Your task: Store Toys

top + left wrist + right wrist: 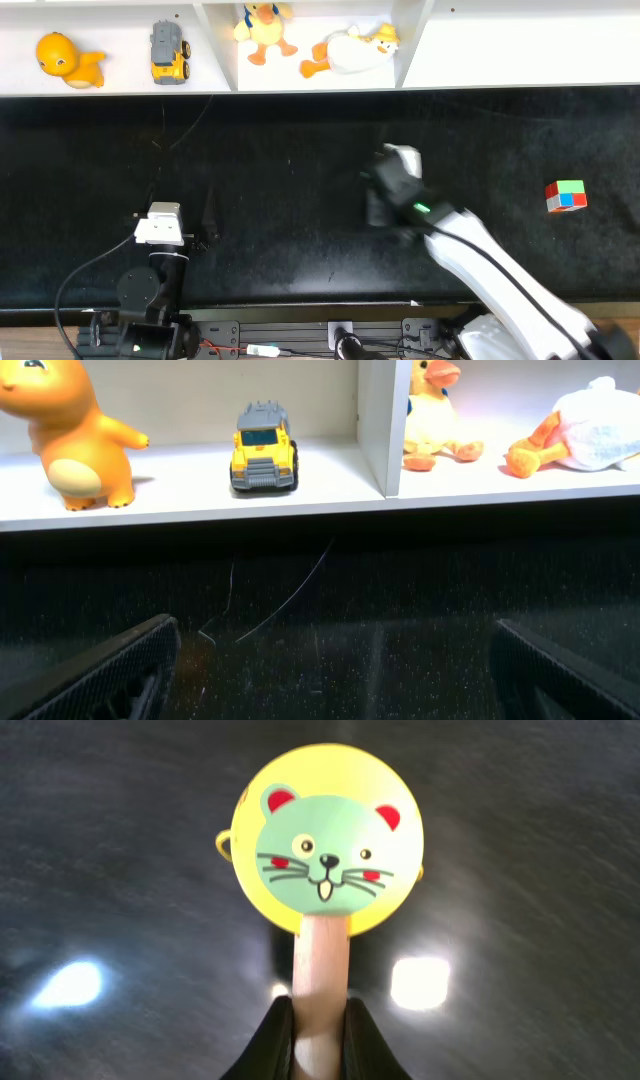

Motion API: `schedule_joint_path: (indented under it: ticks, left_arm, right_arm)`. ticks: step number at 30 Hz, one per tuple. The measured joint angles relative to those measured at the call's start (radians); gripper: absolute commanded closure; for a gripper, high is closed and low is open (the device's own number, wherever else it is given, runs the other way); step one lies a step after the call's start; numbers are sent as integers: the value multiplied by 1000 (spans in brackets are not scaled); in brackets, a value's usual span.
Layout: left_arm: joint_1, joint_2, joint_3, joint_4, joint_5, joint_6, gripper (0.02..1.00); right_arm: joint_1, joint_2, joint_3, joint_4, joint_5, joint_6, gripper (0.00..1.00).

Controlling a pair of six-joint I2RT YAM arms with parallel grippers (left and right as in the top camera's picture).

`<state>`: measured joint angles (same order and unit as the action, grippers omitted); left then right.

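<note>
Between the right gripper's (320, 1025) fingers, the wooden handle (320, 955) of a rattle (326, 850) is pinched, and its round yellow head with a green cat face is seen over the black table (280, 150), near the middle. From above, the rattle is hidden under that gripper. The left gripper (335, 665), fingers spread wide, is pointed at a white shelf (372, 420) where a yellow truck (264, 448), an orange figure (70, 440) and two plush ducks (435, 415) are set. A coloured cube (566, 196) is shown by the top view, lying at the table's right.

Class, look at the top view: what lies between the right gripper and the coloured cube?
Nothing: in the top view the black mat between the right gripper, shut on a rattle, and the coloured cube is bare.
</note>
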<state>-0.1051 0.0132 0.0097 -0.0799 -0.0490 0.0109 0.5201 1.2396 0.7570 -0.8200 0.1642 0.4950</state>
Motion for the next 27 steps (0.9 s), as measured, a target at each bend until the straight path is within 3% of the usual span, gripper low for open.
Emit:
schedule_joint_path:
  ticks: [5, 11, 19, 27]
  left_arm:
    - [0, 0, 0, 0, 0, 0, 20]
    - [0, 0, 0, 0, 0, 0, 20]
    - [0, 0, 0, 0, 0, 0, 20]
    - [0, 0, 0, 0, 0, 0, 20]
  right_arm:
    - [-239, -188, -56, -92, -21, -82, 958]
    - [-485, -252, -43, 19, -45, -246, 956]
    - [-520, -121, 119, 156, -44, -432, 958]
    - [-520, 167, 265, 254, -45, -548, 956]
